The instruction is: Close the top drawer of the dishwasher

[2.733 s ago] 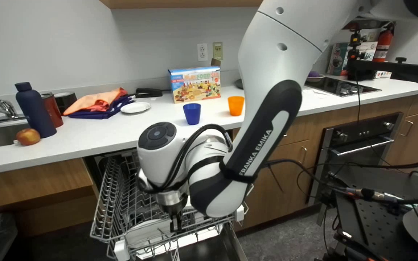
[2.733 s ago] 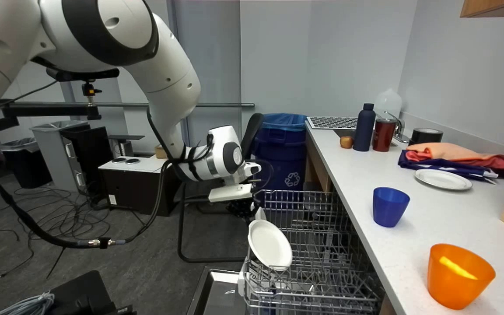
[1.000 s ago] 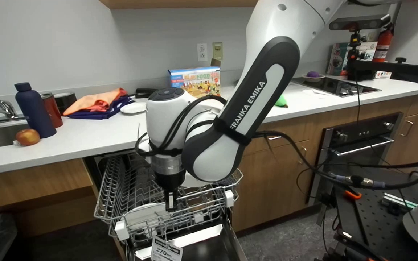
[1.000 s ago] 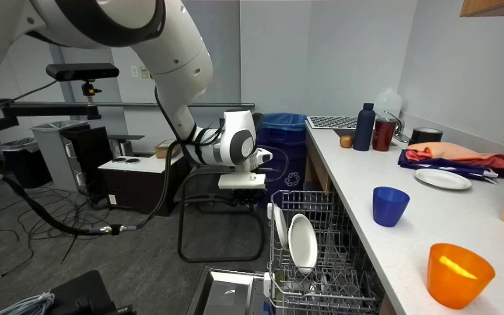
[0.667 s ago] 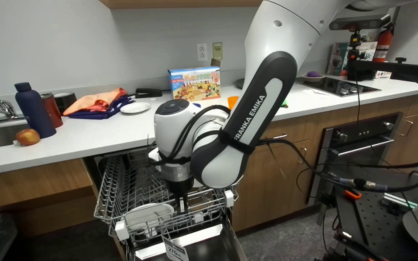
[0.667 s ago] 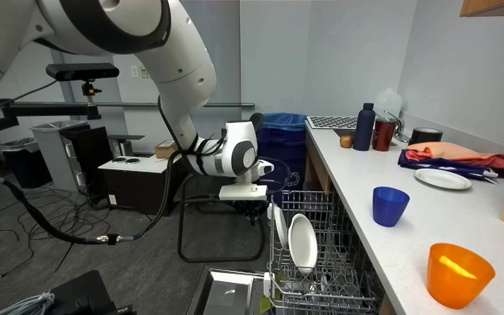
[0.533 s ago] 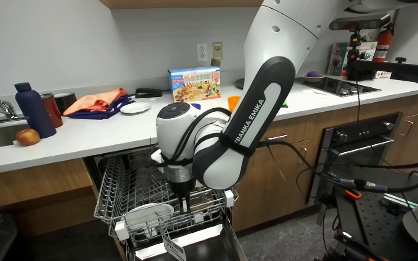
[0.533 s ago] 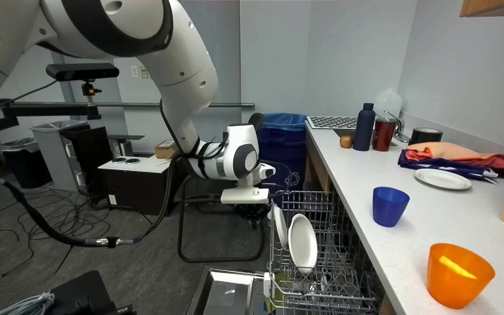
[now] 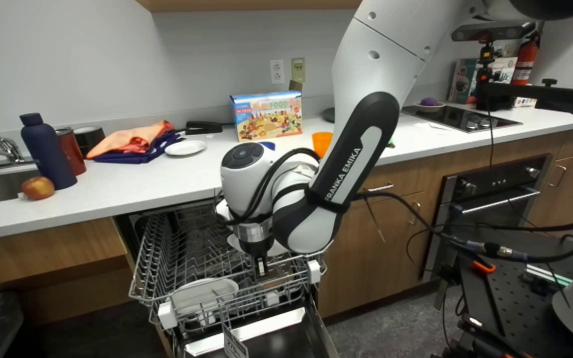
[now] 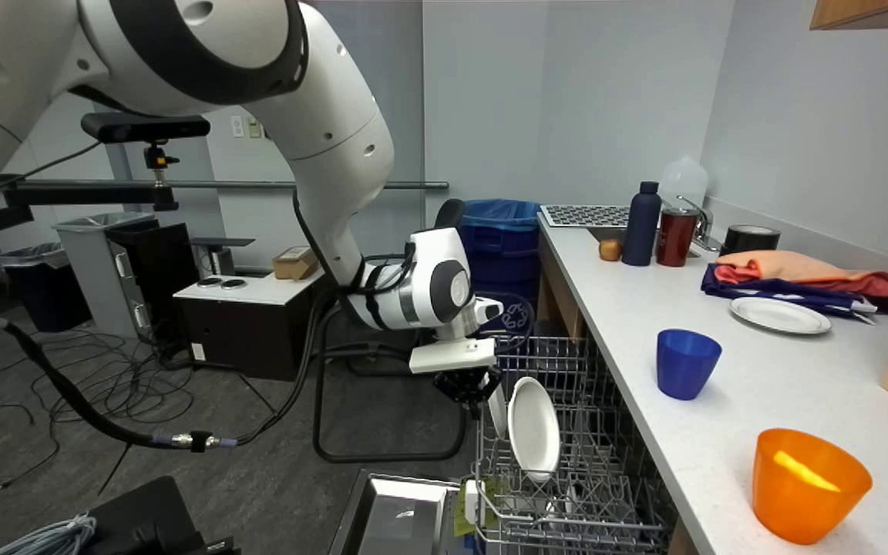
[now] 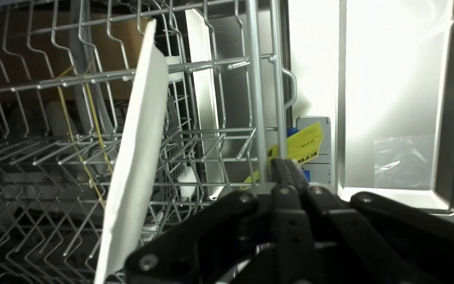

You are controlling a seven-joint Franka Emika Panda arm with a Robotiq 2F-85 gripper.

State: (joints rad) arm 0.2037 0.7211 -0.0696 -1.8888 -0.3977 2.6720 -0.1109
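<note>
The top drawer, a grey wire rack point(image 9: 143, 258), is pulled out of the dishwasher under the counter. It shows in both exterior views point(image 10: 598, 439) and the wrist view point(image 11: 255, 86). White plates point(image 10: 534, 428) stand in it; one shows beside the gripper in the wrist view point(image 11: 138, 157). The dishwasher's door point(image 10: 405, 520) lies open below. My gripper point(image 9: 261, 271) points down at the rack's front side, toward its far end in an exterior view point(image 10: 476, 408). In the wrist view its fingertips point(image 11: 288, 167) are together with nothing between them, by the front wires. Contact cannot be told.
A yellow tag point(image 11: 306, 142) hangs at the rack's front. The white counter above holds a blue cup point(image 10: 688, 364), an orange cup point(image 10: 810, 486), a plate point(image 10: 780, 316) and a dark bottle point(image 10: 643, 223). The counter edge overhangs the rack. A black oven point(image 9: 490, 194) is farther along.
Since 2.7 s ago the rack has slid partway inward. Over the last second the gripper has moved toward the dishwasher, while the rack has stayed in place; the tag swings.
</note>
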